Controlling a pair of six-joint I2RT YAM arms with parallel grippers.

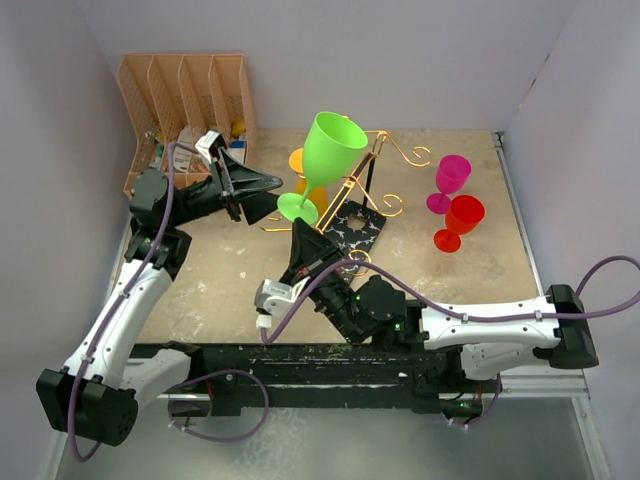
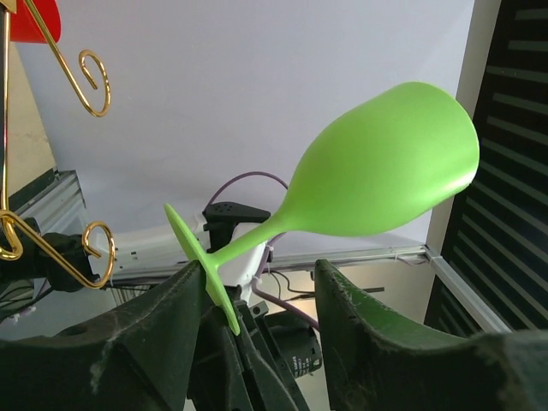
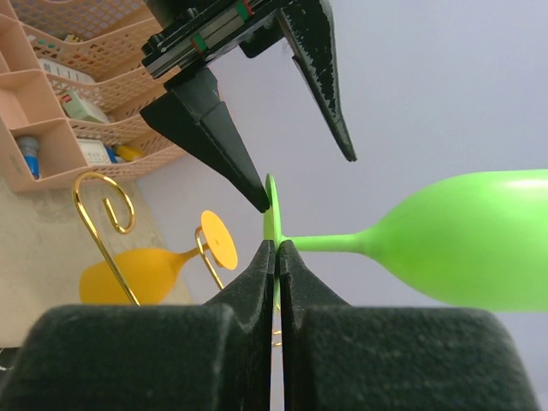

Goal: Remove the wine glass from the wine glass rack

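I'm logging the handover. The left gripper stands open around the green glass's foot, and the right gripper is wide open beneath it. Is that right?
Not quite: the right gripper is shut, pinching the foot rim of the green glass, as the right wrist view shows. The left gripper does stand open around that foot.
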